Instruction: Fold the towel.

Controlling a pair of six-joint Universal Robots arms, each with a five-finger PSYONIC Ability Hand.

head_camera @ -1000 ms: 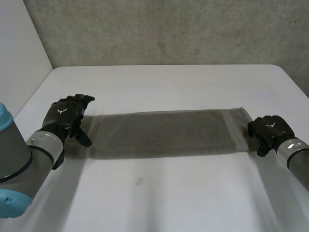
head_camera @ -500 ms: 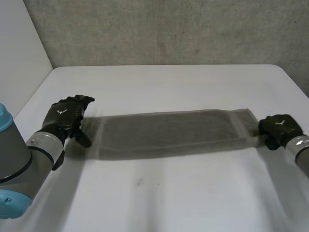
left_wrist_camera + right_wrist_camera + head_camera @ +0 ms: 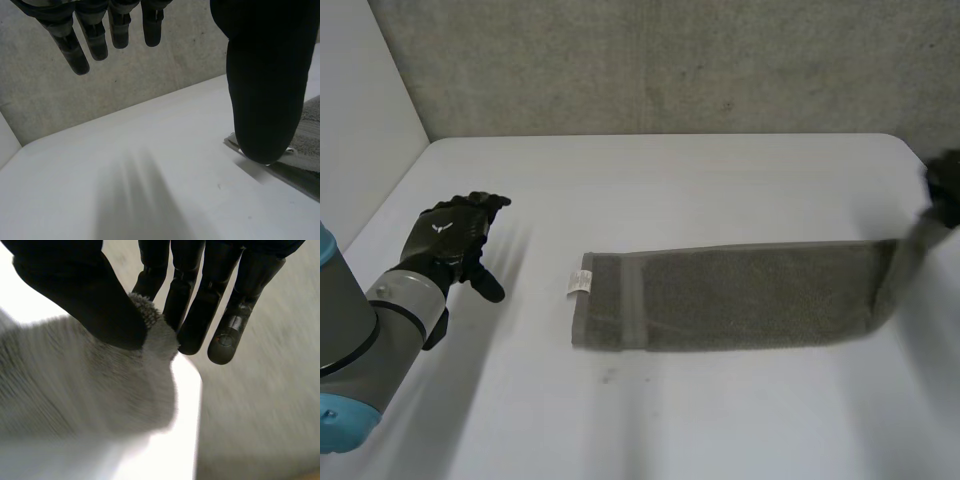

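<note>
R hand point(image 3: 100, 305) pinches one end of the long grey-brown terry towel point(image 3: 740, 295) btwn thumb & fingers, w/ that end raised off the white table point(image 3: 670, 180). Rest of towel lies flat, stretching away toward L hand point(image 3: 450, 240). L hand is open, fingers straight, holding nothing; towel's far end w/ small white label point(image 3: 580, 282) lies beyond its thumb, apart from it

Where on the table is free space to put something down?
The table is bare between the towel and the wall, along the near edge before the towel, and between the left hand and the towel's label end. It is occupied where the right hand pinches the towel's lifted end.
</note>
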